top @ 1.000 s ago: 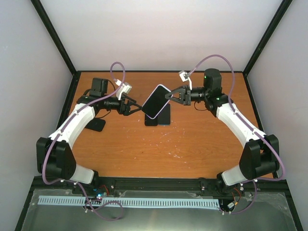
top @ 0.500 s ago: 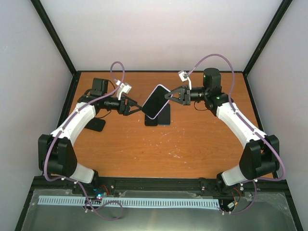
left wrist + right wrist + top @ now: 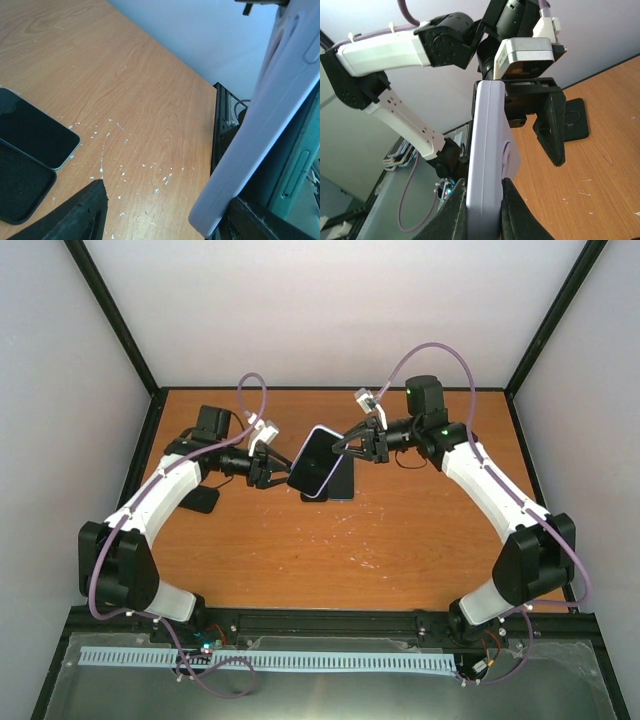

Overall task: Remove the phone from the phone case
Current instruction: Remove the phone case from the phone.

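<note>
No legible text, brand, number or sign appears in any view. The lavender phone case point(image 3: 487, 150) shows plain surfaces only. The dark phone point(image 3: 35, 127) lying near the case shows a blank screen.

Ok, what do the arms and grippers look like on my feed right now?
Both arms match: the left arm and right arm have white link shells, black joints and black bases, each with a looping purple cable. The left gripper and right gripper have black fingers and a white camera block behind them. The right arm shows green lights.
</note>
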{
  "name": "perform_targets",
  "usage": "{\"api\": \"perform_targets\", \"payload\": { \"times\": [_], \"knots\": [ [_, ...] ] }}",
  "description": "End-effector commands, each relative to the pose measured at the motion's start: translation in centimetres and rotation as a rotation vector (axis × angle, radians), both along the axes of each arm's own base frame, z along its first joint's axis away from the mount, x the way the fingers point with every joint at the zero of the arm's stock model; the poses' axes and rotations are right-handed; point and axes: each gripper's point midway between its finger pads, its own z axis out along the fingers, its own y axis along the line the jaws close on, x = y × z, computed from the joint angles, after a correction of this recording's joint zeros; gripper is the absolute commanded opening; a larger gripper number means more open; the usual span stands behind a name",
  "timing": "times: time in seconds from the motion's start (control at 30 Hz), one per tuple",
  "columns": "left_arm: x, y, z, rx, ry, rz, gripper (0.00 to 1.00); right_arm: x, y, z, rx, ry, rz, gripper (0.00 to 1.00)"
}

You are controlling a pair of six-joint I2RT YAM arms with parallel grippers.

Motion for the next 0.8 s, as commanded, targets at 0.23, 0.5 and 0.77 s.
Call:
{"api": "perform_targets", "payload": {
  "times": [0.23,0.5,0.77],
  "knots": [
    [-2.4,-2.8,6.1,-0.128,-0.194,-0.171,0.49,-6.1,2.8,-0.8,0.057,0.063,0.319,0.03],
    [-3.5,-4.2,8.3,-0.170,-0.214,-0.227,0.36,-5.6,3.9,-2.2,0.026,0.084,0.318,0.03],
    [-5.0,-5.4,7.5,-0.196,-0.137,-0.300,0.16,-5.2,4.9,-2.3,0.004,0.057,0.323,0.03]
  ]
}}
